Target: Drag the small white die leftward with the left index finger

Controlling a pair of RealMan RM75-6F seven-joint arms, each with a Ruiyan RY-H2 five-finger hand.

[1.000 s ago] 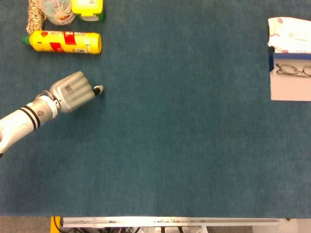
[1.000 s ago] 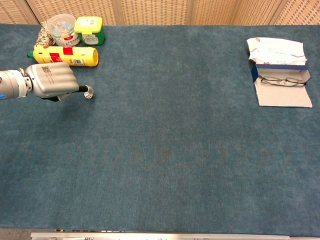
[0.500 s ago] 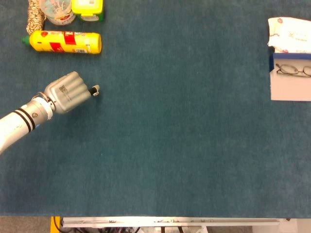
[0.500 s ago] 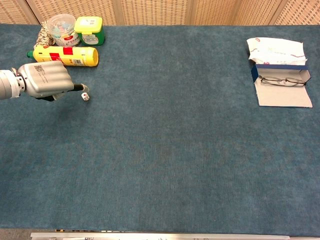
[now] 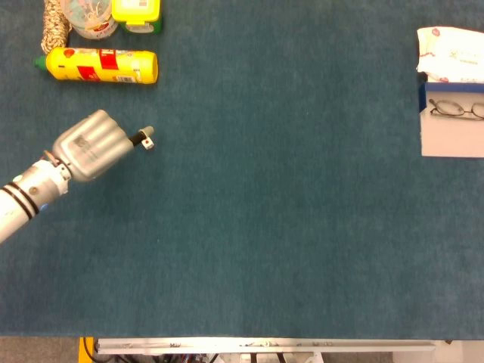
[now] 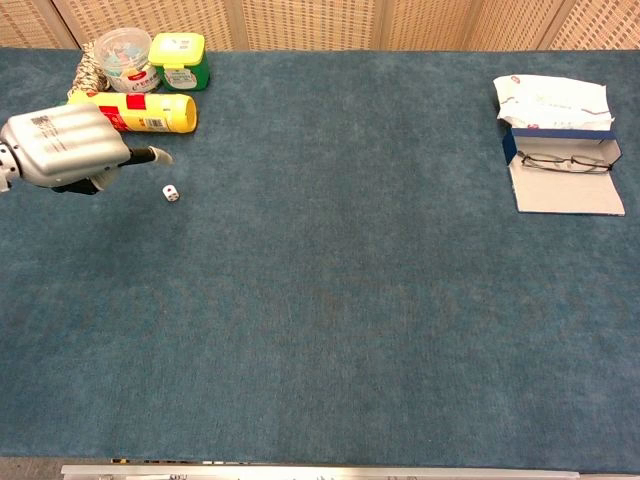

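Observation:
The small white die (image 6: 171, 193) lies on the blue table cloth (image 6: 330, 280), below the yellow bottle; in the head view the die (image 5: 149, 144) shows just under the fingertip. My left hand (image 6: 65, 148) hovers to the die's left, raised off the cloth, its fingers curled in and one finger (image 6: 150, 155) stretched out to the right. That fingertip is above the die and apart from it. The head view shows the same left hand (image 5: 87, 145) holding nothing. My right hand is in neither view.
A yellow bottle (image 6: 135, 112) lies on its side just behind the hand. Behind it stand a yellow-lidded box (image 6: 180, 60), a clear tub (image 6: 123, 55) and a coil of rope (image 6: 88, 62). At the far right are a tissue pack (image 6: 552, 100) and an open glasses case (image 6: 565, 175).
The left hand dragged the die a short way left, then rose and drew back left, its fingertip leaving the die. The die now lies still.

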